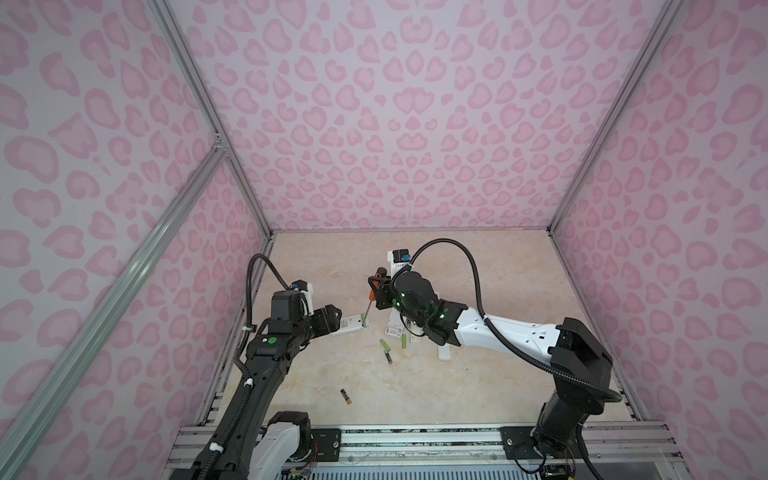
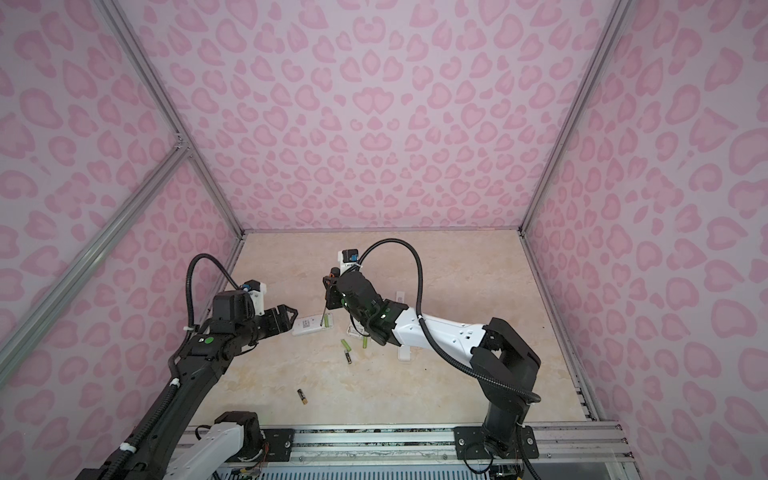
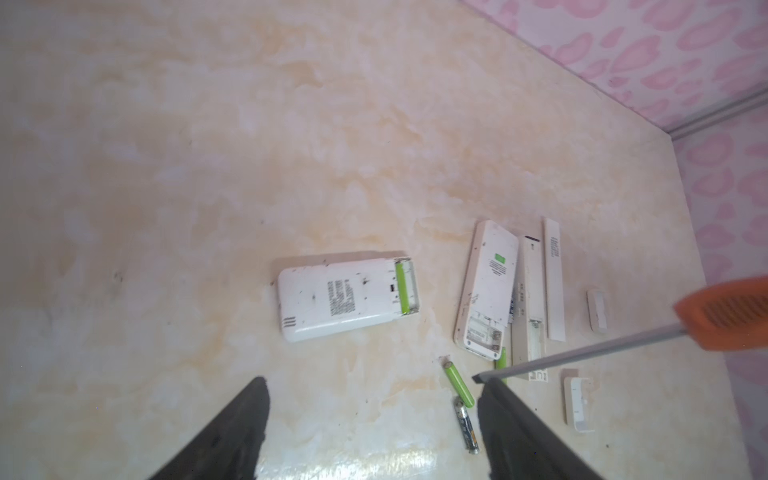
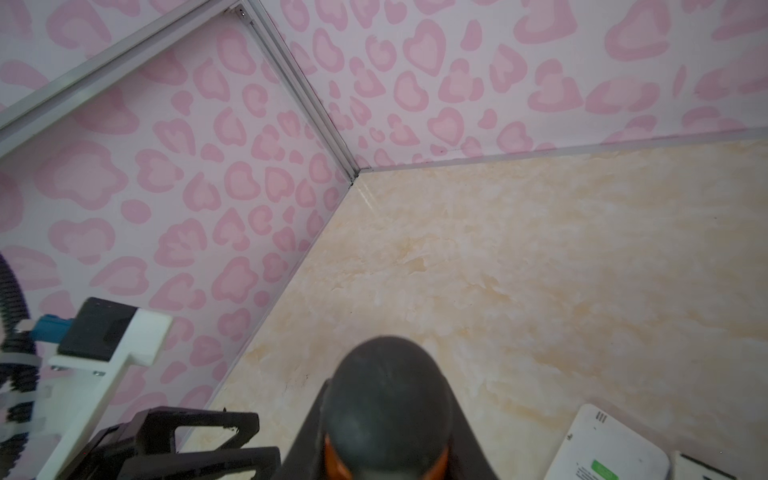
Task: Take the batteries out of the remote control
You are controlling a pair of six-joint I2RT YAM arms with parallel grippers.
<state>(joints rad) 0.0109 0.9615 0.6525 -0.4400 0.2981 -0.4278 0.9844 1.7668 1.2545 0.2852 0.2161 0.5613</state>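
- Black right gripper [image 1: 376, 293] is clamped on the orange plastic handle of a screwdriver [image 1: 371, 296] with a black cap and a thin steel shaft. The shaft slants down toward the other arm.
- In the right wrist view the black cap fills the space between this gripper's dark fingers [image 4: 305, 440].
- The screwdriver tip hangs clear of the table and touches nothing. In both top views it lines up with the battery end of a remote, but the left wrist view shows it apart from that remote.
- Black left gripper [image 3: 374, 382] is spread wide with nothing between its fingers [image 3: 232, 432]. It is near the plain end of a white plastic remote control [image 3: 345, 299] and does not touch it.
- That remote control lies back up on the beige marbled tabletop [image 3: 208, 166] with its cover off. One lime green battery [image 3: 401, 289] sits in the open compartment at the end facing the right arm.
- Two loose green batteries [image 1: 384, 344] lie on the table between the arms, and a black battery with a gold end [image 1: 388, 357] lies just beside one of them.
- A lone black and gold battery [image 1: 345, 397] lies well apart, toward the front rail.
- Two other white remotes [image 3: 488, 286] lie side by side beneath the right arm, with small flat white cover plates [image 3: 577, 409] near them.
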